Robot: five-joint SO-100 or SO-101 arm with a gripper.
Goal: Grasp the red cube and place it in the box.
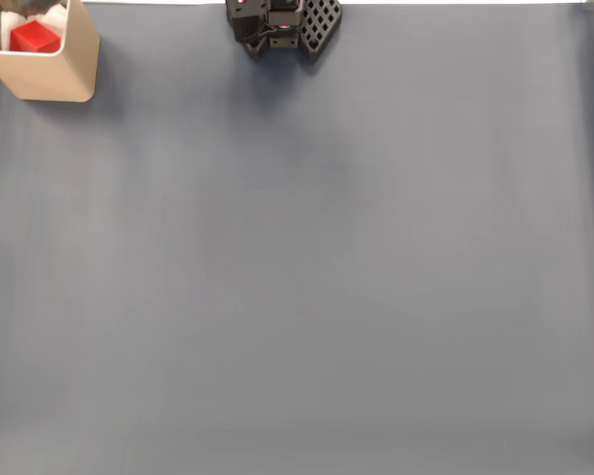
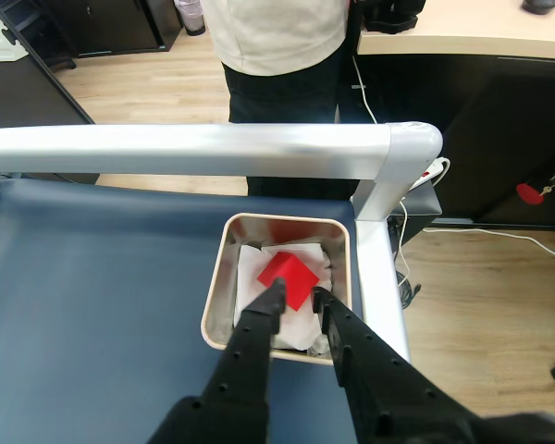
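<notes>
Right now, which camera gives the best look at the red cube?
The wrist view: the red cube lies on white paper inside the box, in plain sight just beyond the gripper fingertips. The fixed view catches the cube small in the top left corner, partly behind the box wall.

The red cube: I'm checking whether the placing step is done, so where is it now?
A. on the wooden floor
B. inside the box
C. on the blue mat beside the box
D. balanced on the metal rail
B: the red cube lies on white paper inside the box, with the gripper just above it; the fixed view also shows it within the box walls.
</notes>
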